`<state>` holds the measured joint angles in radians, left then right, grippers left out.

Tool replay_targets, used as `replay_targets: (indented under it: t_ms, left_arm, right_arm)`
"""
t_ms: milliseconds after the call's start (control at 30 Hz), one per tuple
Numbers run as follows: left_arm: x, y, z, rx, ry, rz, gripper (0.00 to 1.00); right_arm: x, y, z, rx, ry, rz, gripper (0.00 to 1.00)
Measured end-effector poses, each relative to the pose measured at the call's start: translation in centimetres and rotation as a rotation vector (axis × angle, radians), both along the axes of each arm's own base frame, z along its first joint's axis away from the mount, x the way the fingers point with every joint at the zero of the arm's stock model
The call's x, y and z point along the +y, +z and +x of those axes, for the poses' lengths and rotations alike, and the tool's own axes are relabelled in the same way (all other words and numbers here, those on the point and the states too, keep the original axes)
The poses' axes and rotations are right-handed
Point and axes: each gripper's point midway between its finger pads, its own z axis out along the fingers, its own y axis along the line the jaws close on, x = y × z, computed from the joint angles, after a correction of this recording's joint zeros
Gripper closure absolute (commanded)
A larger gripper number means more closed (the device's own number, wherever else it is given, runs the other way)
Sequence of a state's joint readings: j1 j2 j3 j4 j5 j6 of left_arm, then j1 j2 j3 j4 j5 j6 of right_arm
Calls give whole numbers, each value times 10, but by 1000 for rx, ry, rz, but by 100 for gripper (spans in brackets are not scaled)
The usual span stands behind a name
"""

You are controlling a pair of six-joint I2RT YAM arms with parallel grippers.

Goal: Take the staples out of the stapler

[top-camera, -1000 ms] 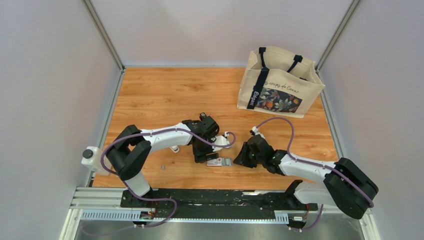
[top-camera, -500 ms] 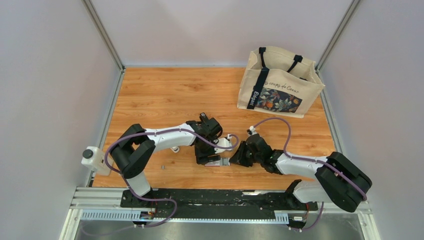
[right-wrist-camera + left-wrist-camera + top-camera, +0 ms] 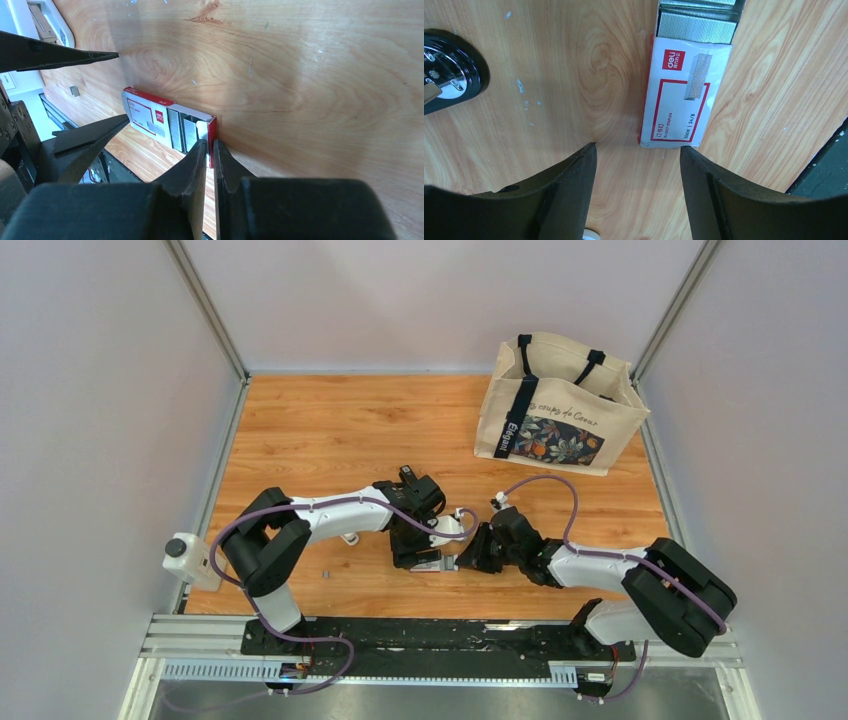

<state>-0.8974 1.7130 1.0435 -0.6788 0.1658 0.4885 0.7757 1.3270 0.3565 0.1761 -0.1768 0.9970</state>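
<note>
The red-and-white deli staple box (image 3: 679,100) lies flat on the worktop (image 3: 330,430), with grey strips showing at its open end. The left pincer (image 3: 638,147) stands apart at the box's closed end. The right pincer (image 3: 208,144) is pressed together at the open end; whether it nips the flap is unclear. The staples (image 3: 327,573), a tiny grey bit, lie well apart from the box, on the left arm's side.

We find the tightest spot at the middle of the table's (image 3: 330,430) near edge: the staple box (image 3: 679,95) sits hemmed between the left gripper's (image 3: 639,147) spread fingers and the right gripper's (image 3: 210,144) closed tips. A tote bag (image 3: 560,405) blocks the far right corner; open wood spans the far left corner.
</note>
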Motion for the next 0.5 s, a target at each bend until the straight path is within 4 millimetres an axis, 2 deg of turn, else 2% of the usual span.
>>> replay_targets:
  t_ms: [500]
  left_arm:
    - [1, 0, 0, -5, 0, 5, 31]
  right_arm:
    - [8, -1, -3, 15, 32, 27, 90]
